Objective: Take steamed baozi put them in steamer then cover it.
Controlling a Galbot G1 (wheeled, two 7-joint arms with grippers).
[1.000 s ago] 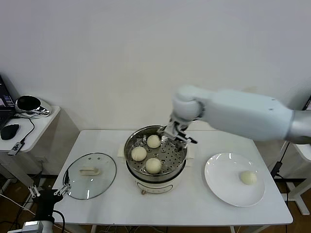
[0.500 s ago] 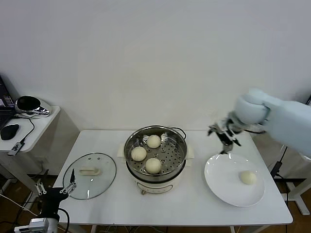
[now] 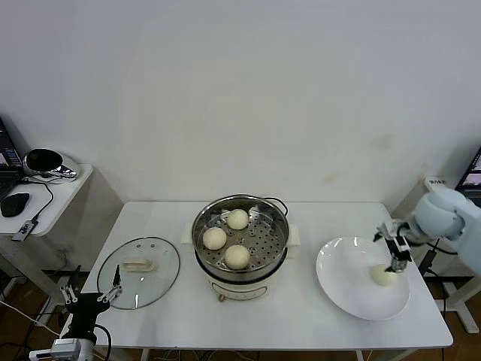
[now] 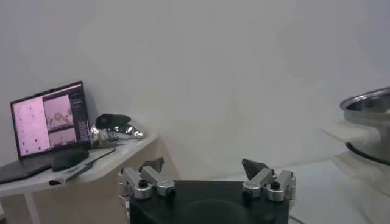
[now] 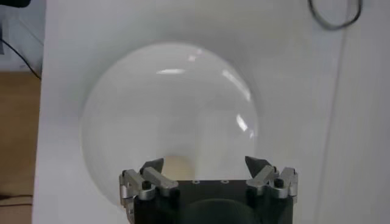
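Note:
The steel steamer stands mid-table on its cream base, with three baozi on its perforated tray: one at the back, one at the left, one at the front. The fourth baozi lies on the white plate at the right; it also shows in the right wrist view. My right gripper hovers open just above that baozi, empty. The glass cover lies flat on the table at the left. My left gripper is open and parked in the air near the table's front left corner.
A side table at the far left holds a laptop, a mouse and a shiny object. A cable lies beyond the plate near the table's right edge. The wall stands close behind the table.
My right arm has swung from over the steamer's back rim to the right and down, and now hangs over the baozi on the plate. The left gripper has shifted slightly.

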